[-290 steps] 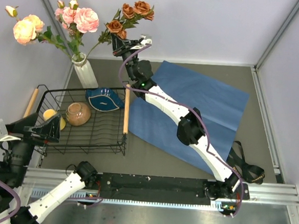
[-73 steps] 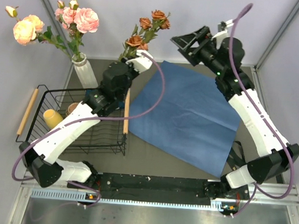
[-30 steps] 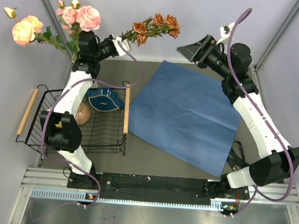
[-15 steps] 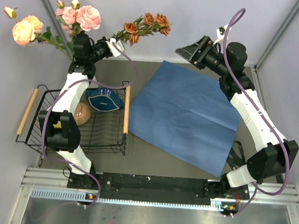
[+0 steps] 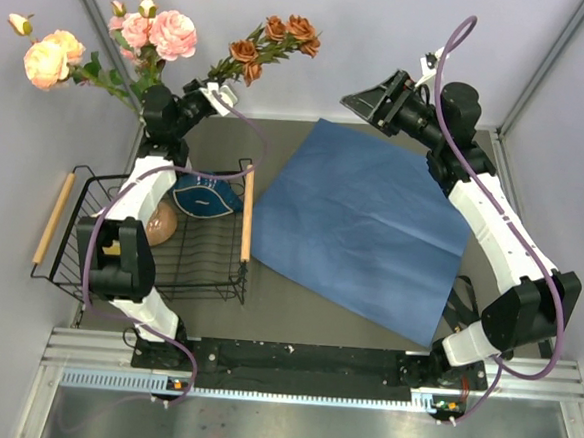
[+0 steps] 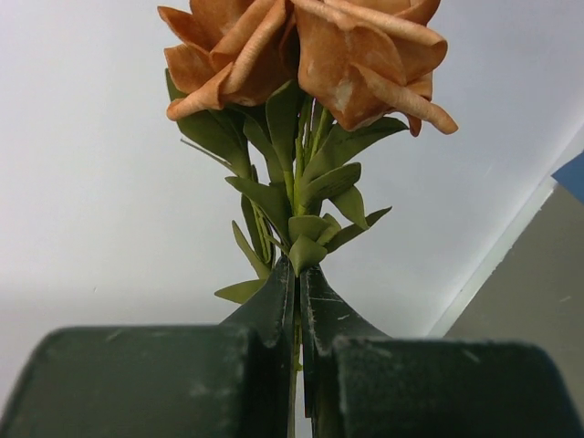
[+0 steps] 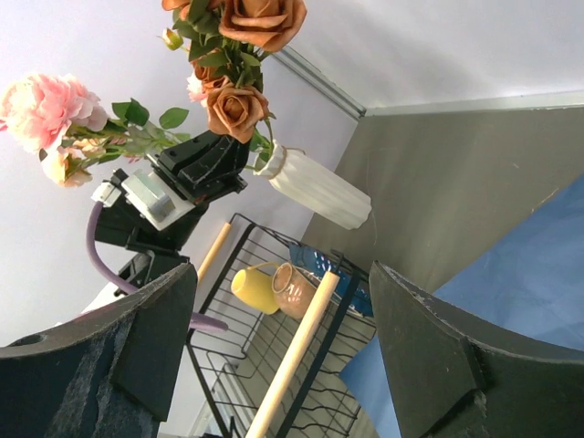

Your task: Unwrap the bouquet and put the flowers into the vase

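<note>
Left hand (image 6: 297,274) clenched on the rust-orange flowers (image 5: 274,39), far left by the vase (image 7: 315,187) mouth. Stem end prob. at rim, view's poor. Tip stem upright, push down into the neck, then let go. Right hand (image 5: 366,96) released, empty

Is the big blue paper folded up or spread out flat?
Spread out flat. The blue paper lies open as one wide sheet on the table, with nothing wrapped inside it.
</note>
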Controlling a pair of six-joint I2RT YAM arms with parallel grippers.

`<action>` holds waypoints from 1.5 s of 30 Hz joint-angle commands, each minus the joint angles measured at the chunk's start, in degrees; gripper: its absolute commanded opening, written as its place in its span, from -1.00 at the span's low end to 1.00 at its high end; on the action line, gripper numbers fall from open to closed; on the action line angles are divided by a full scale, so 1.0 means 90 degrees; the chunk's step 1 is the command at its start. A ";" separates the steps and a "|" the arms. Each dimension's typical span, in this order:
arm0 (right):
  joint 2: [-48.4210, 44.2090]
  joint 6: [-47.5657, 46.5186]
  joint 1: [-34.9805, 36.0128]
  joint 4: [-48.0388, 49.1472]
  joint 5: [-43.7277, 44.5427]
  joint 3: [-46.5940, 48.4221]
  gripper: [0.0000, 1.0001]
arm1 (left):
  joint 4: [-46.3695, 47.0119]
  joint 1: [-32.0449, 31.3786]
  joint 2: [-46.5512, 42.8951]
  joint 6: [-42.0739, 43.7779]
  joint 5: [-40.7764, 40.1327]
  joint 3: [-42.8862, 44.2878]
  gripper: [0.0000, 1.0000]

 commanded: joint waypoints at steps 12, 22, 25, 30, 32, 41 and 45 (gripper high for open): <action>0.0037 0.0062 -0.0105 0.0321 -0.0108 -0.0060 0.52 | 0.2409 0.0040 -0.0219 -0.0728 -0.1368 -0.0851 -1.00; 0.0076 0.0071 -0.0115 0.0330 -0.0118 -0.0089 0.52 | 0.3240 0.0049 -0.0131 -0.1070 -0.2287 -0.1271 -1.00; 0.0076 0.0101 -0.0105 0.0340 -0.0118 -0.0118 0.52 | 0.3483 0.0040 -0.0102 -0.1139 -0.2579 -0.1446 -1.00; 0.0076 0.0101 -0.0105 0.0340 -0.0138 -0.0138 0.52 | 0.3884 0.0225 0.0034 -0.1304 -0.3029 -0.1632 -1.00; 0.0086 0.0110 -0.0115 0.0340 -0.0128 -0.0138 0.52 | 0.4050 0.0225 0.0083 -0.1363 -0.3301 -0.1662 -1.00; 0.0135 0.0179 -0.0105 0.0399 -0.0187 -0.0206 0.51 | 0.4587 0.0225 0.0367 -0.1851 -0.4123 -0.1818 -1.00; 0.0154 0.0179 -0.0105 0.0438 -0.0177 -0.0235 0.51 | 0.4675 0.0225 0.0396 -0.2085 -0.4289 -0.2013 -1.00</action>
